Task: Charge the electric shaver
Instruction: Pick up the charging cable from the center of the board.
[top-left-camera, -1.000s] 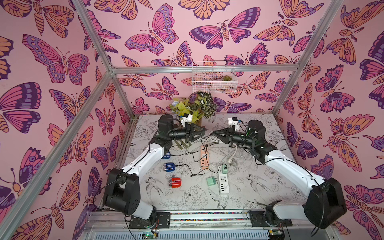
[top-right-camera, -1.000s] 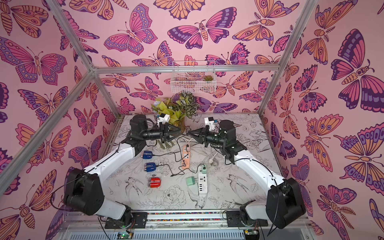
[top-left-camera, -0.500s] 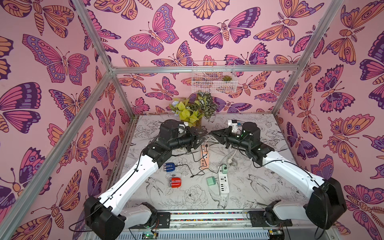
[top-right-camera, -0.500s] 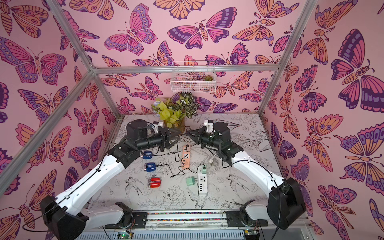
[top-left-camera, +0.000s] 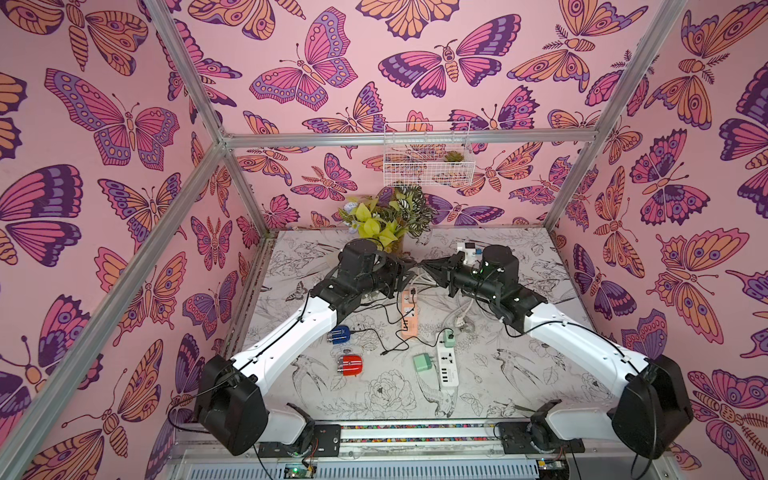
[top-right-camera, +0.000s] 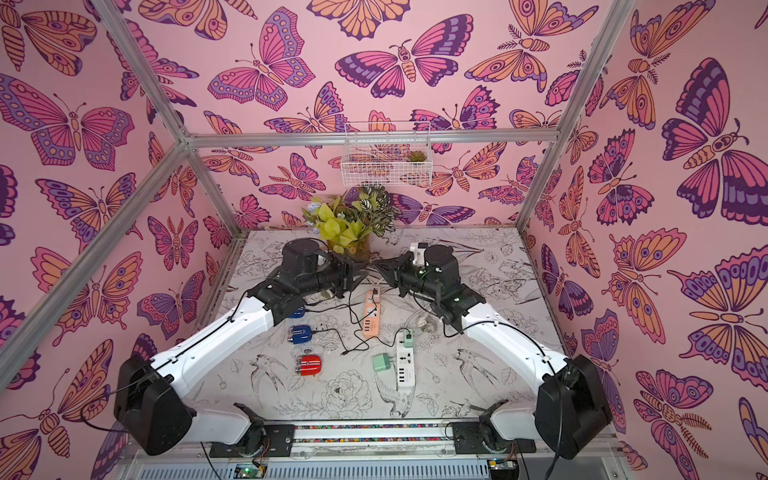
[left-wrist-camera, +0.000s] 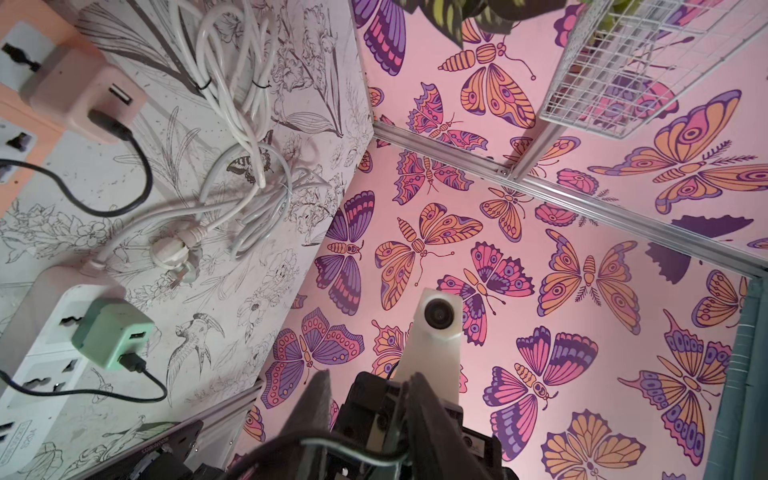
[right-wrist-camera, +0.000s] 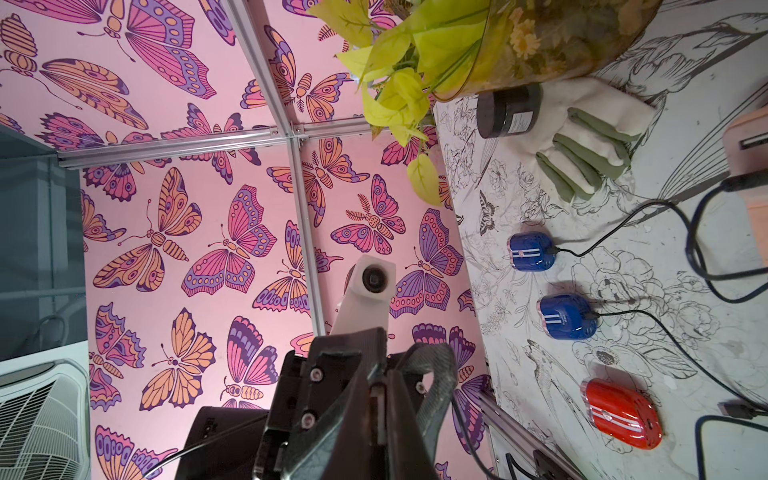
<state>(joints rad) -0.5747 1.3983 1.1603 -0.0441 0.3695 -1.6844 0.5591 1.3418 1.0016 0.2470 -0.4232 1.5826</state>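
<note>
Lowest in both top views, so nearest: the red shaver (top-left-camera: 350, 365) lies flat on the table (top-left-camera: 519, 386), a bit left of centre, with nothing plugged into it. The free end of a black cable (top-left-camera: 384, 353) lies just to its upper right, not touching it. Right of that, a green charger (top-left-camera: 423, 362) sits against a white power strip (top-left-camera: 446, 368).

One step up there's a blue shaver (top-left-camera: 338, 335) with a cable in it, right beside the left arm. In a top view a second blue shaver (top-right-camera: 296, 311) peeks out from under that arm. Centre of frame is the orange power strip (top-left-camera: 409, 309).

Above that, the two grippers meet nose to nose, both raised off the table, the left one empty and the right one holding a cable. The left gripper (top-left-camera: 409, 266) has its fingers apart in the left wrist view, and the right gripper (top-left-camera: 424, 264) is pinched together.

Farthest back, upper centre: a plant (top-left-camera: 386, 220) by the wall, and a wire basket (top-left-camera: 428, 160) hung above it.
</note>
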